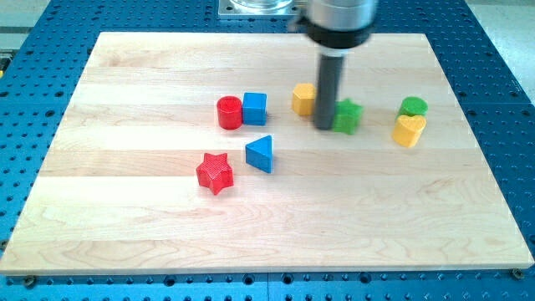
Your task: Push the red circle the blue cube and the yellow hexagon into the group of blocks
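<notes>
Red star [215, 172] nearest; my tip [325, 127] partly hides green block [349, 115]; no pincer visible.

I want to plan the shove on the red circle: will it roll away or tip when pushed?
The red circle stands on its flat end, squat, so it will probably slide rather than roll or tip. It touches the blue cube, so a sideways push likely moves both. My tip is off to the view's right, beside the yellow hexagon.
</notes>
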Robot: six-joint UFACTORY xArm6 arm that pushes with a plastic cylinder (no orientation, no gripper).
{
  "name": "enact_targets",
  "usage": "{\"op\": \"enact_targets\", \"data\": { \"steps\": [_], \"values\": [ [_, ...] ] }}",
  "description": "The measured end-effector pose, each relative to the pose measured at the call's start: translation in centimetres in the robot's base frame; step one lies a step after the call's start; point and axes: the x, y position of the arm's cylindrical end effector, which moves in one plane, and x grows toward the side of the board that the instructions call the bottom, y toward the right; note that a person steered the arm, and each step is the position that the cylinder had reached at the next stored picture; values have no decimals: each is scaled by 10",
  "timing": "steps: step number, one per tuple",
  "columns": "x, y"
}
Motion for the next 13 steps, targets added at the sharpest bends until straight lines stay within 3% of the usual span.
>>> {"op": "enact_targets", "data": {
  "steps": [1, 3, 7, 8, 11, 13],
  "values": [
    [0, 3],
    [25, -163],
    [2, -224],
    [-9, -224],
    [-19, -98],
    [-18, -148]
  ]
}}
